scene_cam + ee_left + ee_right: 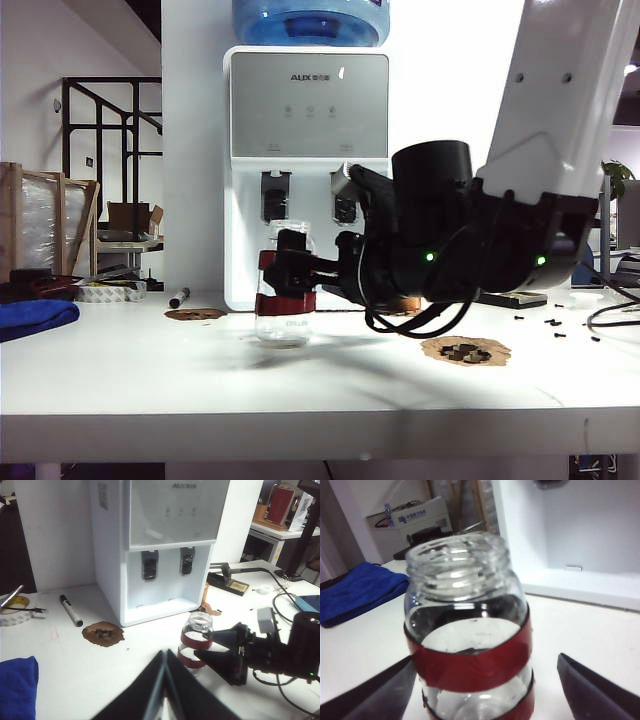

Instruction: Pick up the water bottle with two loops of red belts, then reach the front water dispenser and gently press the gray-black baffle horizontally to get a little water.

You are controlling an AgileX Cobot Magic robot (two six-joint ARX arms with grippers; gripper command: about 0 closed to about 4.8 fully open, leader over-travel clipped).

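The water bottle (285,322) (199,626) (467,630), clear glass with two dark-red bands, stands upright on the white table in front of the water dispenser (305,100) (170,510). My right gripper (275,270) (202,646) (486,656) is open, with one black finger on each side of the bottle's body and a gap showing only on the right side. The gray-black baffle (345,208) (186,564) hangs under the right tap, behind and above the bottle. My left gripper (164,655) hovers nearer the camera than the bottle, its fingers meeting at the tips, holding nothing.
A blue cloth (35,318) (17,685) lies at the table's left. A marker (180,297) (71,611) and a brown patch (195,314) (103,632) lie left of the dispenser. Another brown patch with small parts (465,350) and cables (610,310) are on the right.
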